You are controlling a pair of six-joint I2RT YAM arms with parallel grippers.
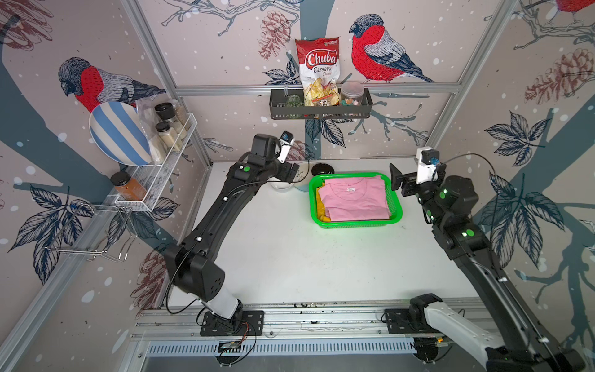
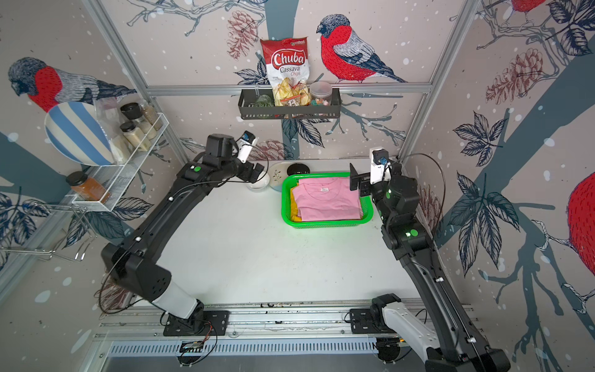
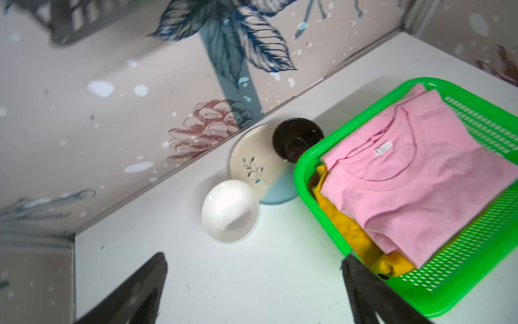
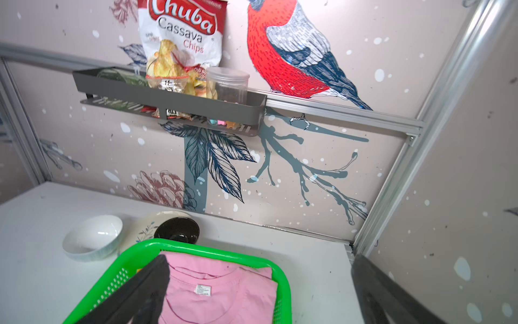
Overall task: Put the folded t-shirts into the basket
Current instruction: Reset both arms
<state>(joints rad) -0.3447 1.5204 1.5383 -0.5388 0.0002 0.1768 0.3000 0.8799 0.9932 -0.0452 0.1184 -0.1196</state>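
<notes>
The pink t-shirt (image 1: 354, 199) lies flat on top of the pile in the basket (image 1: 354, 223), neck label up. The yellow t-shirt (image 1: 322, 206) shows from under its edge on the side towards the left gripper (image 3: 253, 261). A third tee cannot be made out; it may lie under these two.

The basket sits between the two grippers. It is below and ahead of the right gripper (image 4: 259, 263) and off to one side of the left one. Both grippers are spread wide and hold nothing, and both hang above the desk (image 1: 289, 251), free of the cloth. The pile looks settled, so the step in hand seems to be the pull-away.

To do it well, each gripper should stay high as it goes back towards its own base. That keeps a finger from dragging the pink cloth or hooking the flared rim. The right gripper needs less care, because its fingers are high up, clear of the pink tee's collar end and the basket's mesh wall.

Below the left gripper and beside the basket stand a white bowl (image 3: 229, 210), a leaf-painted plate (image 3: 258, 165) and a black bowl (image 3: 297, 138). The left gripper should therefore not dip or swing outward as it leaves. The light basket would probably slide at a nudge.
</notes>
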